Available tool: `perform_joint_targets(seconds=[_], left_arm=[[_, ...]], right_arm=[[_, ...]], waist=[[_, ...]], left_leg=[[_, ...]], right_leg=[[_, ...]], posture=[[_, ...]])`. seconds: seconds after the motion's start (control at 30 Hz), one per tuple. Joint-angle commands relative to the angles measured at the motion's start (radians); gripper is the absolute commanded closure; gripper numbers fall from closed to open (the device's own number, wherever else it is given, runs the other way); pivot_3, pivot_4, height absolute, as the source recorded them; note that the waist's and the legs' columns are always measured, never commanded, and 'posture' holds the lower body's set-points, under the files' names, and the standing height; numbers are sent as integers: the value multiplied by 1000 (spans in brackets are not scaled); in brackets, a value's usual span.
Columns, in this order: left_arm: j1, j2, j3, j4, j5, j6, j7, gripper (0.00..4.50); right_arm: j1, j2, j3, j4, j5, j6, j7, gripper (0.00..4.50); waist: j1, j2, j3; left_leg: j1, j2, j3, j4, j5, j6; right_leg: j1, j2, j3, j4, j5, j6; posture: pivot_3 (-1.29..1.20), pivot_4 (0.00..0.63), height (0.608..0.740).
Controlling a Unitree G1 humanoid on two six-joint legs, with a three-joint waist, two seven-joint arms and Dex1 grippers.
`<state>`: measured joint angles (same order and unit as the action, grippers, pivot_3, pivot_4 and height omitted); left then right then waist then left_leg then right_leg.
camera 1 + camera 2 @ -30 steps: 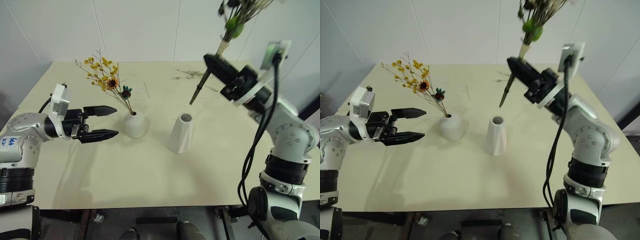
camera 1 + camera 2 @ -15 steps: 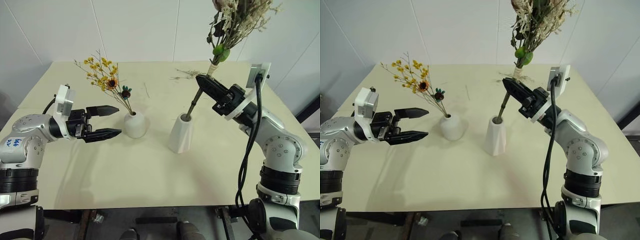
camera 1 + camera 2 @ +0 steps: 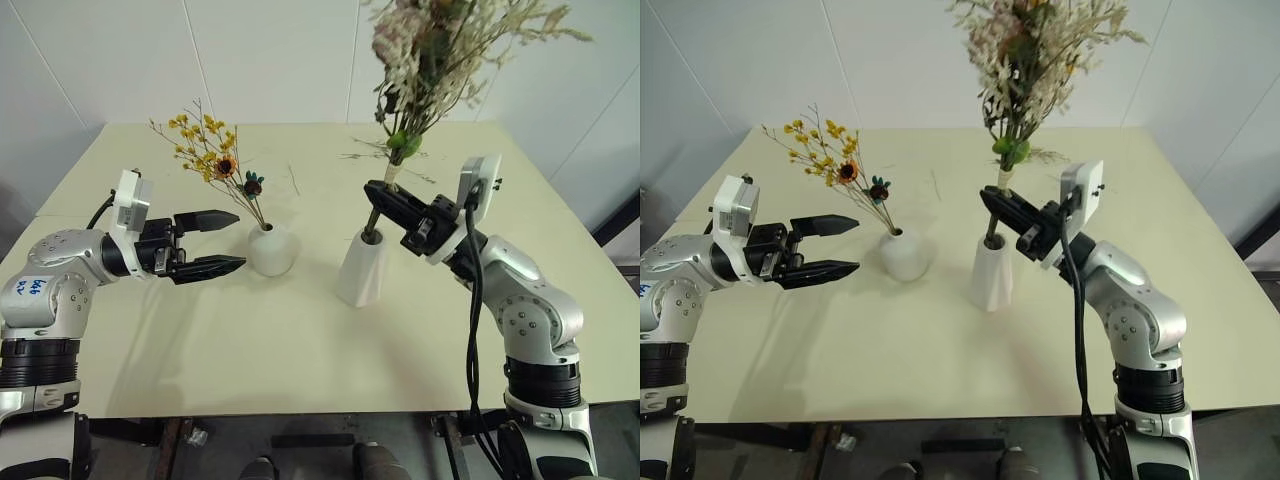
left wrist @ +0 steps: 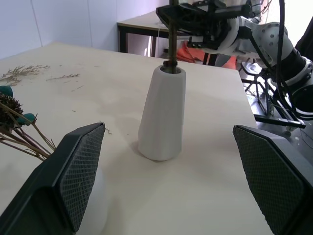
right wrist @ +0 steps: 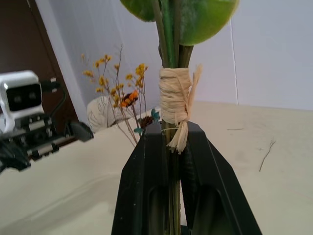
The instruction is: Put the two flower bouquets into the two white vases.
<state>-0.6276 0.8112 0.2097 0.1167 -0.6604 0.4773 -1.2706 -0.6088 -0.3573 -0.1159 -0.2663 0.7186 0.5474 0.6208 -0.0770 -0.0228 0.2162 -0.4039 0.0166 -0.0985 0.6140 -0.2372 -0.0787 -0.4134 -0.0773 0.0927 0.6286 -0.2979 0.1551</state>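
Right hand: we are seeing the right hand clamping the stems of the cream-pink bouquet just below its raffia tie, fingers pressed tight on both sides.
Cream-pink bouquet: it is standing nearly upright, its stem ends sitting inside the mouth of the tall cone vase, blooms rising high above the hand.
Tall cone vase: we are finding it near the middle of the bench, to the right of the round vase and apart from it.
Yellow bouquet: the yellow-orange bouquet is leaning to the left out of the round vase's narrow neck.
Left hand: we are seeing the left hand hovering just left of the round vase with fingers spread wide, gripping nothing.
Bench extras: loose dried twigs are lying at the far side.
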Motion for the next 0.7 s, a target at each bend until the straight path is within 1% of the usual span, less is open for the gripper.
perform_joint_targets(seconds=[0.03,0.17,0.37,0.43,0.47,0.7], left_arm=[[0,1,30,-38,-11,-17,7,0],[-1,-6,31,-37,-10,-21,11,0],[-6,-16,30,-35,-9,-26,19,0],[-8,-19,29,-31,-8,-30,19,0],[-9,-20,28,-29,-7,-32,19,0],[-5,-24,30,-33,-8,-35,26,0]], right_arm=[[20,-20,21,-40,-58,-90,48,4451],[39,-15,26,-20,-114,-163,53,4451],[37,-9,17,13,-142,-205,50,4451],[40,-7,22,25,-153,-219,55,3740],[41,-6,23,29,-156,-224,57,3552],[56,-11,27,1,-163,-234,59,1281]], waist=[[0,0,0],[0,0,0],[1,0,0],[1,0,0],[1,0,0],[1,0,0]], left_leg=[[0,0,0,0,0,0],[0,0,0,0,0,0],[0,0,0,0,0,0],[0,0,0,0,0,0],[0,0,0,0,0,0],[0,0,0,0,0,0]], right_leg=[[0,0,0,0,0,0],[0,0,0,0,0,0],[0,0,0,0,0,0],[0,0,0,0,0,0],[0,0,0,0,0,0],[0,0,0,0,0,0]], posture=[[0,150,740],[0,150,740],[0,150,740],[0,150,740],[0,150,740],[0,150,740]])
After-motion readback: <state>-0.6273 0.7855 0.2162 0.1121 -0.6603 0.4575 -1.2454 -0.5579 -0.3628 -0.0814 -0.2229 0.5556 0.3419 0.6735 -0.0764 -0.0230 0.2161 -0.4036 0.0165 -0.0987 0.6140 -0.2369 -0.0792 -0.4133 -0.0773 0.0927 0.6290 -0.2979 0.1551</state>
